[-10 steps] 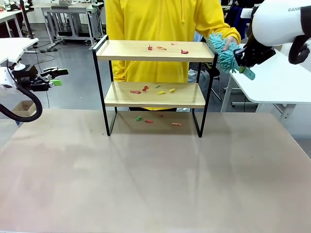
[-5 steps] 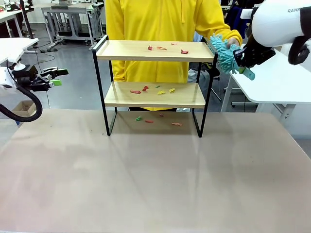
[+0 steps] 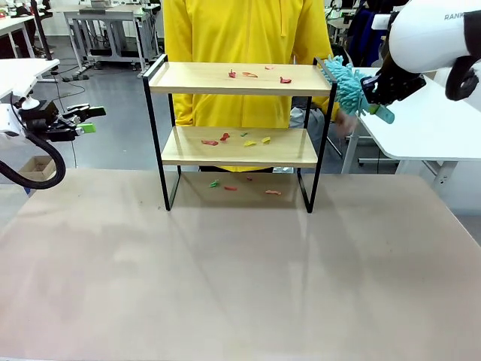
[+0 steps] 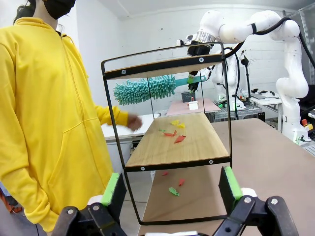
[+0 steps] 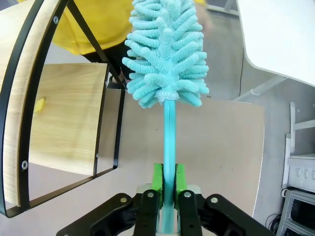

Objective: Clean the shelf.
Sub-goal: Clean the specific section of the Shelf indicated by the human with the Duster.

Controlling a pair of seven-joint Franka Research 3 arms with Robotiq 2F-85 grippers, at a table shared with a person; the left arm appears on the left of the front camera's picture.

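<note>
The shelf (image 3: 188,77) stands at the table's far side, with coloured scraps on its top board (image 3: 252,74), on its lower board (image 3: 237,140) and on the table beneath it (image 3: 240,186). My right gripper (image 3: 373,89) is shut on the handle of a teal fluffy duster (image 3: 346,79), whose head is at the shelf's right end at top-board height. In the right wrist view the duster (image 5: 165,54) rises from the gripper (image 5: 167,184) beside the shelf (image 5: 64,118). My left gripper (image 3: 86,120) hangs open far left, and in its own view (image 4: 172,187) it faces the shelf (image 4: 197,147) and duster (image 4: 145,89).
A person in a yellow hoodie (image 3: 240,30) stands behind the shelf, one hand (image 3: 346,120) lowered beside its right legs. A white side table (image 3: 428,124) is at the right and another (image 3: 19,75) at the left. The near table surface (image 3: 240,278) is bare.
The person's hand has let go of the duster head and dropped down. The duster stays in my right gripper, and neither arm has moved noticeably.
</note>
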